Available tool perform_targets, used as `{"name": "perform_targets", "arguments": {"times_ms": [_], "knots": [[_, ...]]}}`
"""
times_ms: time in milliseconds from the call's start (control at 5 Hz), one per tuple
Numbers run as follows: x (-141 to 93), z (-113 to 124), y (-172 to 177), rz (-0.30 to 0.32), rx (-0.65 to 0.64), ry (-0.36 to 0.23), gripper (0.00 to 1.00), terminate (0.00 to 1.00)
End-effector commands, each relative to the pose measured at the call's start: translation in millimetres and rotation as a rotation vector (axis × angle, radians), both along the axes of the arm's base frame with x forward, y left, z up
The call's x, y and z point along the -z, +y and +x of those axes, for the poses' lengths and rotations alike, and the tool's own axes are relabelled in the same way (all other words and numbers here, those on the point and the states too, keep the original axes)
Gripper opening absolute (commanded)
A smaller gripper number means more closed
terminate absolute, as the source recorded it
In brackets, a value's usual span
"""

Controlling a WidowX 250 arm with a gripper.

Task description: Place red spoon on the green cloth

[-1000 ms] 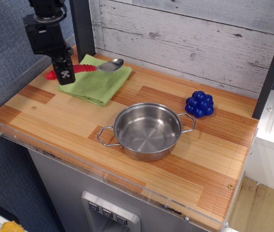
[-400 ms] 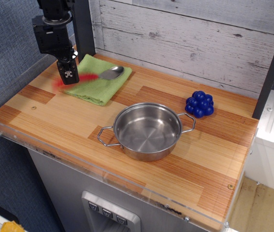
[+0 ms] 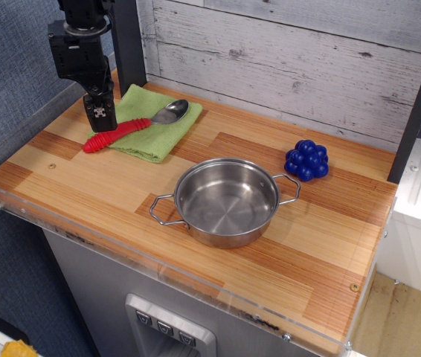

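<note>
The red spoon (image 3: 130, 125) now lies still across the green cloth (image 3: 153, 123) — bowl on the fabric, handle end poking off the cloth's left edge onto the wooden counter (image 3: 285, 245). A second ago it was lifted and a blur a moment later; now it rests flat, so the placing looks essentially done. The gripper (image 3: 100, 115) hangs just above the handle's end, apparently off the spoon; whether its fingers are parted I cannot tell. The steel pot (image 3: 227, 201) and blue toy grapes (image 3: 307, 160) sit close together.
</note>
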State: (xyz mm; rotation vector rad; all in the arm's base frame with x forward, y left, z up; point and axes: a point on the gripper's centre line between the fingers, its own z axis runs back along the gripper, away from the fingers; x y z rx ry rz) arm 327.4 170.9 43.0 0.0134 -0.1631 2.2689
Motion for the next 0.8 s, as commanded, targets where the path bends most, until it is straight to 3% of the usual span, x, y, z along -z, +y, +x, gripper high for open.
{"name": "perform_targets", "arguments": {"times_ms": [0,200,400,600], "knots": [[-50.0,-5.7,-10.6,0.108,0.205,-0.118,1.0,0.0],[-64.2,-7.9,-23.4,0.172,0.334,-0.152,1.0,0.0],[-76.0,-16.5,-40.2,0.257,0.573,-0.156,1.0,0.0],[-89.6,-26.3,-56.6,0.297,0.807,-0.174,1.0,0.0]]}}
